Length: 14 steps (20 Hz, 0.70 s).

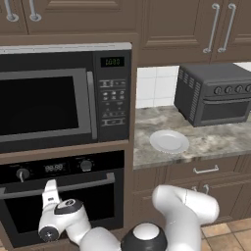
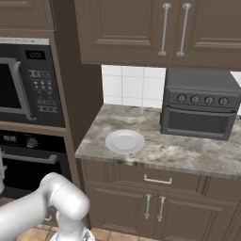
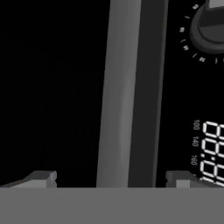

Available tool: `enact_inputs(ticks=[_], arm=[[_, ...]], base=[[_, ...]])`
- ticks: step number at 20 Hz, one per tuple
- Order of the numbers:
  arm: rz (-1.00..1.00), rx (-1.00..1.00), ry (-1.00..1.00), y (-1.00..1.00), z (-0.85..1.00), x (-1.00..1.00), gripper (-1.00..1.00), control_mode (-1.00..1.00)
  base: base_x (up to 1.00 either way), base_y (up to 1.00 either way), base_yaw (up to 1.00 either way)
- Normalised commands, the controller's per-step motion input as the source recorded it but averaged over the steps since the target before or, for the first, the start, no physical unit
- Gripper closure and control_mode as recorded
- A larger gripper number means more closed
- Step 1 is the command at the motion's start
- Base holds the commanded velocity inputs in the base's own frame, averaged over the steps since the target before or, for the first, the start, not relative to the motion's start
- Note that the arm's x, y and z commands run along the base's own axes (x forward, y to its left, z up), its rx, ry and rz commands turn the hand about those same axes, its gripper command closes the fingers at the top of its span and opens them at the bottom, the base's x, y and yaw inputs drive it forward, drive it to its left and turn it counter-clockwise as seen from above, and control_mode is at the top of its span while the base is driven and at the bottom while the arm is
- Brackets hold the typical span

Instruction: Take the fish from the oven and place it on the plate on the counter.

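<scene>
Black glass and a long silver bar handle (image 1: pixel 59 187) mark the wide built-in oven (image 1: pixel 61 196) in the left base view, where you see it shut beneath the microwave with its keypad (image 1: pixel 66 95); the white arm reaches low and left so that its two-finger gripper (image 1: pixel 50 188) sits at the handle's left part. On the mottled grey-beige stone counter (image 1: pixel 211 142) to the right, the round shallow white plate (image 1: pixel 169 141) lies bare, in front and to the left of the dark grey boxy toaster oven (image 1: pixel 213 93). In the right base view you find the same plate (image 2: pixel 124 141) near the counter's (image 2: pixel 188 155) front edge, well apart from the oven (image 2: pixel 30 160) at the far left, with the toaster oven (image 2: pixel 200 108) behind it to the right. In the hand view the handle (image 3: pixel 120 94) runs up the frame between the two dark fingertips (image 3: pixel 43 178), which stand apart on either side of it without closing on it; a knob (image 3: pixel 212 26) and the lit display (image 3: pixel 212 151) lie to the right. The fish cannot be seen; judge it to be behind the closed door. The step in hand is opening the oven, so the task is barely begun. Your next move calls for closing the fingers squarely on the bar, then pulling outward and down along the door's arc.
</scene>
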Motion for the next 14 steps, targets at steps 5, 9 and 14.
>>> enact_inputs(ticks=[5, 9, 14], arm=[[0.00, -0.05, 0.00, 0.11, 0.00, 0.31, -1.00, -1.00], [0.00, -0.08, 0.00, 0.00, 0.00, 0.32, -1.00, -1.00], [0.00, -0.06, 0.01, 0.02, -0.12, 0.17, -1.00, -1.00]], base=[[0.00, 0.00, 0.00], [0.00, 0.00, 0.00], [0.00, 0.00, 0.00]])
